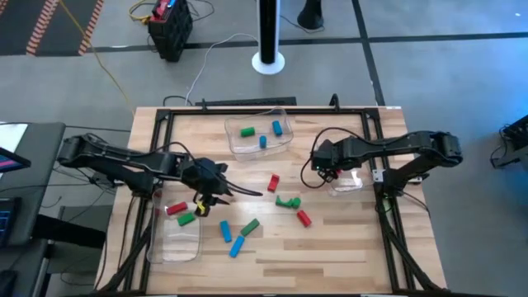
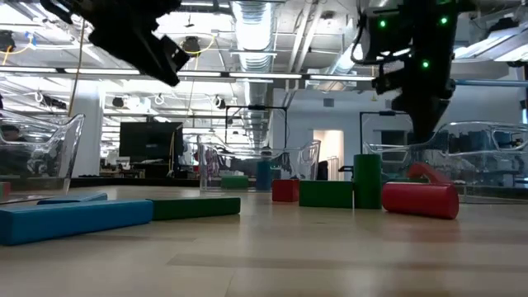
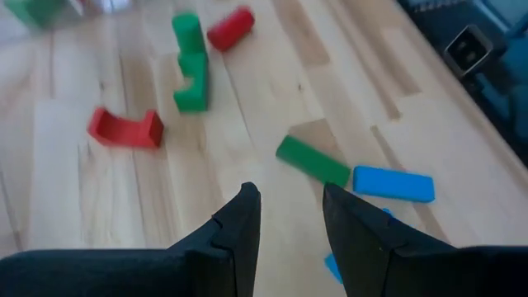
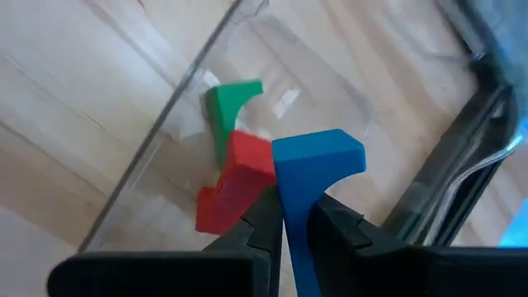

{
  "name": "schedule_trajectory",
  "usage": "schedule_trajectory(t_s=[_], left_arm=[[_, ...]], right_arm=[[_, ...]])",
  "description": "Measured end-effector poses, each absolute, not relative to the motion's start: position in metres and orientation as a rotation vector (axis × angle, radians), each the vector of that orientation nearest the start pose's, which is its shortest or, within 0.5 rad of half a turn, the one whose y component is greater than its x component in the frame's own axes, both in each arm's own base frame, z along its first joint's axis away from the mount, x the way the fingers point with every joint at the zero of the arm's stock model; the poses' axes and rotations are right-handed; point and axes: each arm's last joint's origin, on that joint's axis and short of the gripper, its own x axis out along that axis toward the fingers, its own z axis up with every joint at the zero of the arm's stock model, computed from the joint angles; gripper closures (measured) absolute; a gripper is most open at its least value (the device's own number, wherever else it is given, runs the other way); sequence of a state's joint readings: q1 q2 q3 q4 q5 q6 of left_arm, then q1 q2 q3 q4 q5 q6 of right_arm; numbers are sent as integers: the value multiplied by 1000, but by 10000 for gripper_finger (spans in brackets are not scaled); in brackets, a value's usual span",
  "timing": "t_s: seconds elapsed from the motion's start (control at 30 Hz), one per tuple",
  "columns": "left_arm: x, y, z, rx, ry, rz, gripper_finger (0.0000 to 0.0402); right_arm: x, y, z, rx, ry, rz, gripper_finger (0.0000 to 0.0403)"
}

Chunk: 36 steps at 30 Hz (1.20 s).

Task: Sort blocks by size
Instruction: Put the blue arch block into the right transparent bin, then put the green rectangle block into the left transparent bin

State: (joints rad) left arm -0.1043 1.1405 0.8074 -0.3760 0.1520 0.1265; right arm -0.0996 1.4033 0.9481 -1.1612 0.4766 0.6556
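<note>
Right tool (image 4: 285, 227): clamped on a blue block (image 4: 318, 161), a U-shaped piece gripped by its thin middle, held over the right tray (image 1: 351, 183) at 3 o'clock on the tabletop (image 1: 330, 247).
Right tray contents: a red block (image 4: 235, 186) and a green block (image 4: 229, 103), touching.
Left tool (image 3: 289, 219): fingers narrowly apart, holding nothing, hovering near 9 o'clock above loose blocks.
Loose blocks: green bar (image 3: 312, 161) and blue bar (image 3: 393, 183) end to end near centre; red U-piece (image 3: 125, 129), green piece (image 3: 191, 62) and red cylinder (image 3: 230, 27) beyond.
Back tray (image 1: 285, 148): some blocks at 12 o'clock.
Left tray (image 1: 177, 243): two blocks, 8 o'clock.
Handling: likely light, rigid, smooth; bars best pinched across the narrow width at mid-length; cylinders may roll.
</note>
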Motion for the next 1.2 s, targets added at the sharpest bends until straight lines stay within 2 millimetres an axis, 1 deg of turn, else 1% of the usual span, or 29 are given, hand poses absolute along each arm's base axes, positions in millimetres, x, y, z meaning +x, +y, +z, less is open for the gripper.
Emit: schedule_trajectory(t_s=[0.13,0.3,0.53,0.67,0.97,1.07,1.2], left_arm=[[222,-32,274,120,600,-307,274],[207,-34,291,129,506,-323,274],[193,-38,303,134,444,-348,274],[191,-40,303,134,439,-359,274],[191,-42,303,141,445,-357,274],[191,-42,303,141,447,-358,274],[191,-42,303,144,448,-359,274]], right_arm=[[211,-38,205,251,1406,-919,328],[210,-40,196,270,1400,-913,328],[211,-41,193,274,1376,-895,322],[209,-42,198,263,1351,-908,300],[200,-40,216,298,1240,-912,241],[197,-38,223,286,1192,-917,233],[193,-33,232,267,1107,-937,233]])
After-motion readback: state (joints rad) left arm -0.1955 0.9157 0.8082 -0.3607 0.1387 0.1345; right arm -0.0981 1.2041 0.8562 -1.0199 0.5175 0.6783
